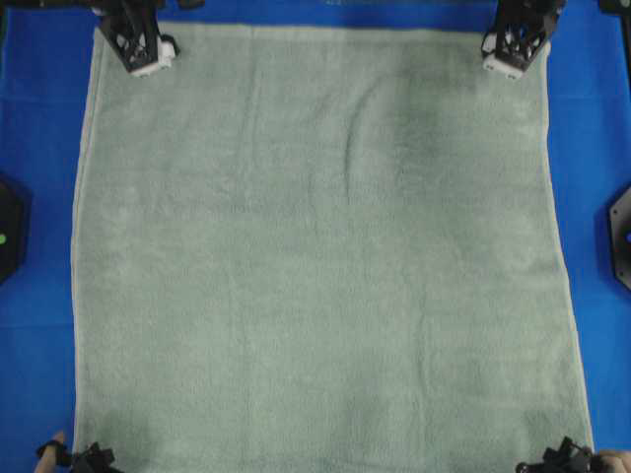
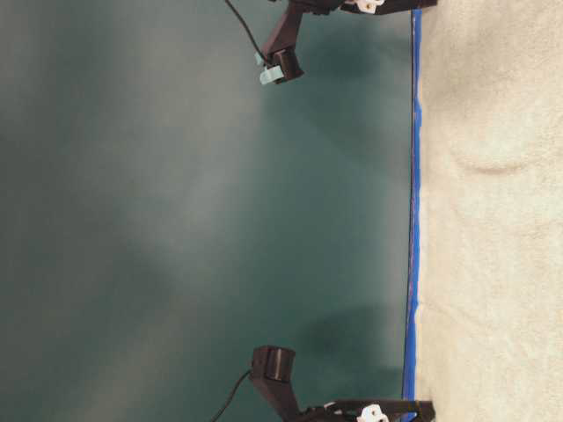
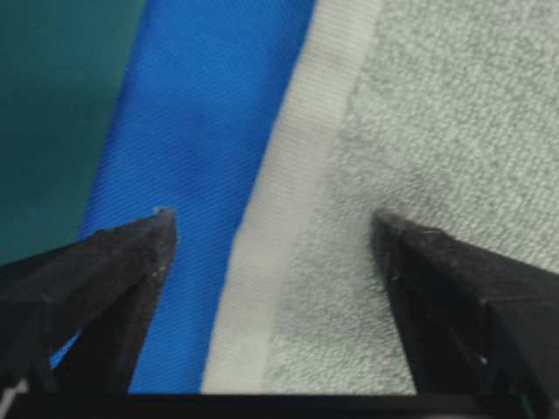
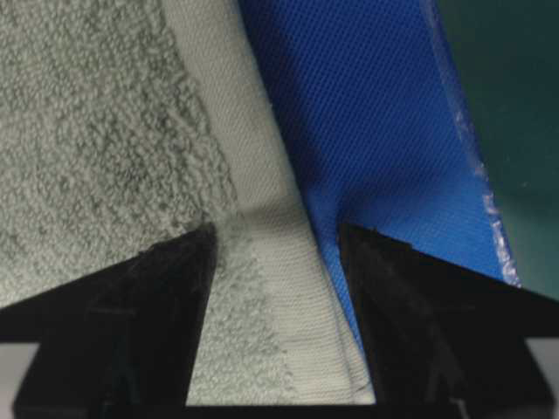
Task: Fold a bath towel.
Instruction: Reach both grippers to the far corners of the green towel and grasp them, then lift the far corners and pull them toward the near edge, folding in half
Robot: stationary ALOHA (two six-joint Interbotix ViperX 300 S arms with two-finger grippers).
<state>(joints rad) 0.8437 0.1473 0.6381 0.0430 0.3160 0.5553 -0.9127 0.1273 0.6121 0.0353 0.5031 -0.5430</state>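
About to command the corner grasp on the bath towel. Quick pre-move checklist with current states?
1. Bath towel spread flat, one layer: ok, only slight wrinkles.
2. Left pincer open: ok, jaws wide apart.
3. Left pincer straddles the pale hem: ok, one jaw over the blue table cloth, the other over terry.
4. Right pincer open: ok.
5. Right pincer over its hem: ok, hem runs between the jaws.
6. Jaw tips touching the cloth: cannot tell.
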